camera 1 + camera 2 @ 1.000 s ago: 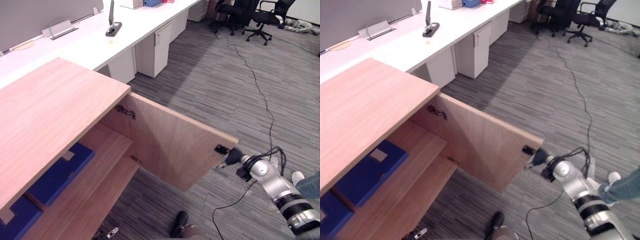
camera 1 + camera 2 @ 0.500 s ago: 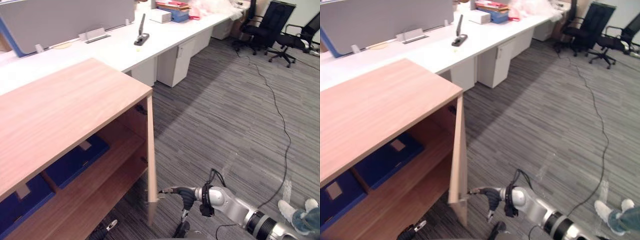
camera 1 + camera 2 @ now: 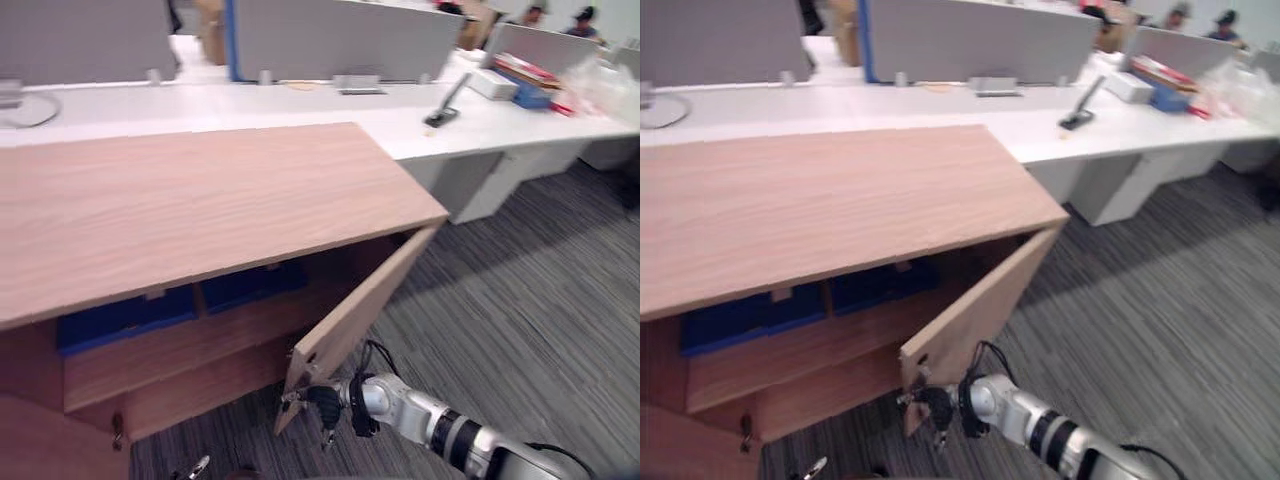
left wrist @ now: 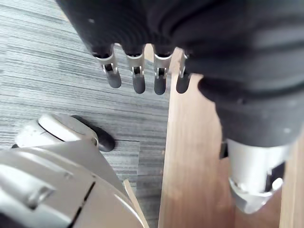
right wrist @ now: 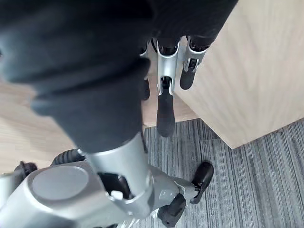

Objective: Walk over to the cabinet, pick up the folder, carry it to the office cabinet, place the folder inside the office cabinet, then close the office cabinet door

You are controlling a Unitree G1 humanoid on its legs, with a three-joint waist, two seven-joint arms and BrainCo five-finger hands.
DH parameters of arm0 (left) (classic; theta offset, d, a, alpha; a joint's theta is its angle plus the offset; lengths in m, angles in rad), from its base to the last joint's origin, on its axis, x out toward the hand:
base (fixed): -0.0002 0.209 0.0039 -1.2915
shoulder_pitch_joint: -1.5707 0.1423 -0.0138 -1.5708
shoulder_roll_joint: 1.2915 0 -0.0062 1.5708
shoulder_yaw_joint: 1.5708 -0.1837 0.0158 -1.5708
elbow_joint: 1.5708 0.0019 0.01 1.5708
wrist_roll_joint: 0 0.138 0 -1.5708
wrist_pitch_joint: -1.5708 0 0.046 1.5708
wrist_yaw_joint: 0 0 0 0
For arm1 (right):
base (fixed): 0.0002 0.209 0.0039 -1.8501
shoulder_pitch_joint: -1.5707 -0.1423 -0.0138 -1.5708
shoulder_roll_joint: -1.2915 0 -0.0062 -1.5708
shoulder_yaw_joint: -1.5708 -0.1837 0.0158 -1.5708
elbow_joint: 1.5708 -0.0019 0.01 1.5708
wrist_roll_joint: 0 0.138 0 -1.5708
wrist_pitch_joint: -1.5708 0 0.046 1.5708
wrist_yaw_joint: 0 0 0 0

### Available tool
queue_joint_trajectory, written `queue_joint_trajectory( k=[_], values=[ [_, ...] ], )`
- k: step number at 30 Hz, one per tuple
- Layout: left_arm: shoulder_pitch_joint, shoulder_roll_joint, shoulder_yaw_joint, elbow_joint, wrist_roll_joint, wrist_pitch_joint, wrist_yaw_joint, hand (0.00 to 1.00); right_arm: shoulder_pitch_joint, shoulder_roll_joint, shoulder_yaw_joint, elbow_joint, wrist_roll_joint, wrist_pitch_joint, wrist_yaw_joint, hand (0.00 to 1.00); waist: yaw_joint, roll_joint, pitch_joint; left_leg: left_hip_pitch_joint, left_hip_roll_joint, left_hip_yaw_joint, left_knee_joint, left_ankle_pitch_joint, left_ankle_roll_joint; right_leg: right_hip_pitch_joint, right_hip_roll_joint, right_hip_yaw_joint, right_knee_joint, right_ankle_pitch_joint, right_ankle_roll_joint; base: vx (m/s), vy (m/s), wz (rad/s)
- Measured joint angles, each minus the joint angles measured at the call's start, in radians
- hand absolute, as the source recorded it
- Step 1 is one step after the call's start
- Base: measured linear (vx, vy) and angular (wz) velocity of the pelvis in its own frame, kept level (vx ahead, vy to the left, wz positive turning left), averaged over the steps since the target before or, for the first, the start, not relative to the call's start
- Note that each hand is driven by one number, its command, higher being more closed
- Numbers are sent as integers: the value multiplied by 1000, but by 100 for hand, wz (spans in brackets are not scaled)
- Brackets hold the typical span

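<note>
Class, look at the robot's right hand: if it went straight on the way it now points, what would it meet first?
Most likely the cabinet door: the right hand points at the lower corner of its free edge and looks close against it, though depth there is hard to judge.

My silver-grey right arm [image 3: 425,424] reaches low and forward, its dark-covered right hand [image 3: 321,403] loosely extended; my left hand [image 4: 160,81] hangs with silver dark-tipped fingers [image 4: 113,76] straight

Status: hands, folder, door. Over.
Right hand open, at cabinet door lower corner. Left hand open, idle. Blue folders inside; door partly open. Nothing seen blocking its swing.
</note>
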Motion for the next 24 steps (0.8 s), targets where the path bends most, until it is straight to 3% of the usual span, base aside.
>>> queue_joint_trajectory(
  k=[2,3,4,5,7,10,15,19,20,21,22,23,24],
  values=[
    [0,7,-39,-1,-4,-8,10,0,18,49,-83,54,5,22,-45,0,-8,4,4,-48,-7,-128,3,17,-9,-2,103,345,-57,-140,26,78,-69,152],
    [-3,8,-45,-1,-4,-9,15,0,22,62,-115,64,8,26,-55,0,-11,6,7,-61,-10,-166,6,21,-13,4,134,418,-74,-169,32,68,-173,171],
    [-10,7,-58,0,-4,-13,17,0,26,78,-169,89,21,33,-79,0,-20,16,17,-75,-16,-239,10,26,-21,22,179,521,-87,-210,68,53,-232,176],
    [-15,-4,-60,1,-4,-15,19,0,38,90,-228,116,44,37,-96,0,-17,35,32,-80,-13,-305,18,28,-38,58,212,544,-91,-220,91,34,-258,170],
    [-14,-17,-56,0,-8,-19,21,0,52,112,-304,177,69,49,-136,0,-2,66,48,-87,2,-374,20,36,-68,88,241,515,-66,-231,112,8,-244,128],
    [-4,-35,-52,-3,-21,-21,23,0,72,130,-383,321,114,71,-186,0,0,99,54,-104,43,-475,-9,65,-113,135,296,412,-98,-247,94,-48,-240,101],
    [16,-44,-68,-30,-39,-22,23,0,156,178,-475,525,119,95,-230,0,6,110,57,-106,97,-555,-102,122,-145,148,346,323,-107,-268,72,-53,-166,53],
    [19,-50,-109,-67,-65,-27,23,0,222,220,-615,644,126,107,-268,0,4,122,61,-131,80,-552,-101,164,-156,153,348,271,-101,-271,68,12,-73,43],
    [16,-48,-125,-84,-69,-29,23,0,235,220,-649,664,140,110,-279,0,-2,122,62,-149,56,-496,-100,200,-141,154,336,240,-100,-272,67,30,17,98],
    [10,-48,-145,-109,-75,-32,23,0,244,216,-701,684,159,116,-290,0,-5,122,67,-170,27,-365,-99,258,-77,153,315,201,-95,-271,66,26,107,107],
    [4,-52,-168,-126,-81,-38,23,0,243,212,-742,691,160,119,-298,0,-10,128,81,-176,15,-218,-96,265,-14,152,299,182,-90,-266,59,3,183,109],
    [-16,-48,-169,-129,-82,-33,23,0,238,217,-805,693,163,123,-312,0,-23,132,105,-223,47,83,14,156,124,152,286,137,-80,-267,56,-49,167,89],
    [-20,-40,-169,-128,-81,-27,24,0,237,223,-837,692,168,123,-317,0,-37,127,115,-267,85,223,130,91,175,154,274,106,-72,-270,54,-91,128,99]
  ],
)
